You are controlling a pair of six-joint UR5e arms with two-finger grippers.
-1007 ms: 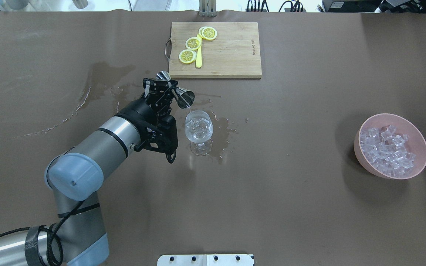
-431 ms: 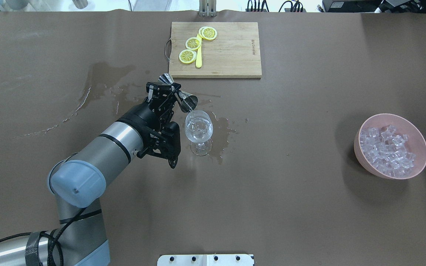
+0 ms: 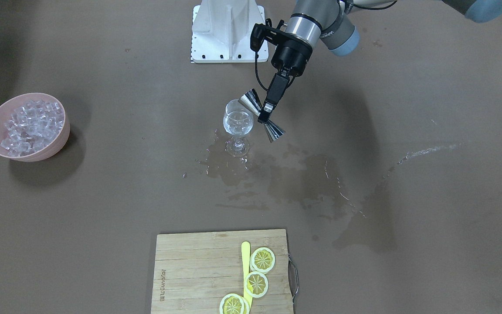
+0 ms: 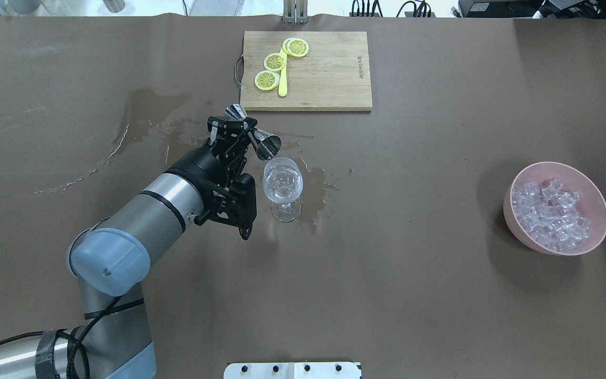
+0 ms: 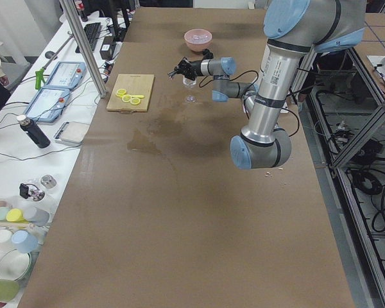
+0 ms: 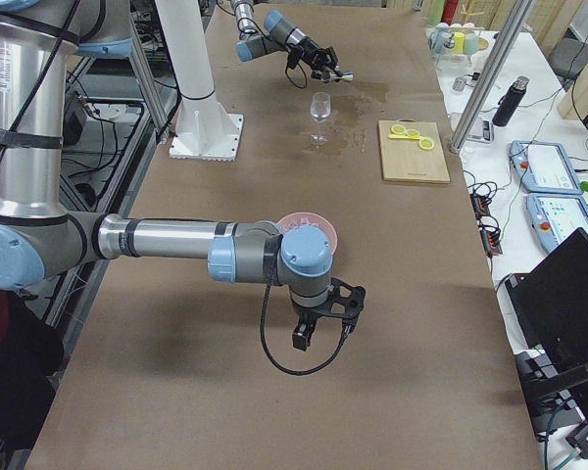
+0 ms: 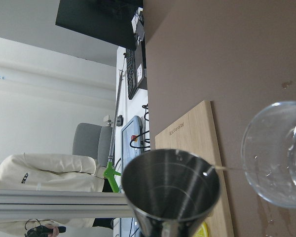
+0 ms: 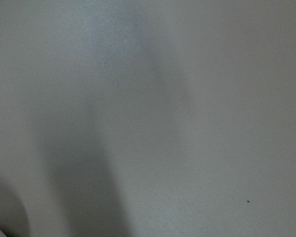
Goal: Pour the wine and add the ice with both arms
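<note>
My left gripper is shut on the waist of a steel double jigger, tipped with its mouth just beyond the rim of the wine glass. The front-facing view shows the same gripper with the jigger over the glass. Clear wine sits in the glass bowl. In the left wrist view the jigger looks empty inside. Ice fills a pink bowl far right. My right gripper hangs near that bowl; it is empty, and I cannot tell whether it is open or shut.
A wooden cutting board with lemon slices and a yellow stick lies at the far edge. Wet patches spread around the glass and to its left. The white stand base sits at the robot's side.
A thin stream ran from the jigger into the glass earlier; it still shows now. The left gripper and jigger shifted slightly right.
</note>
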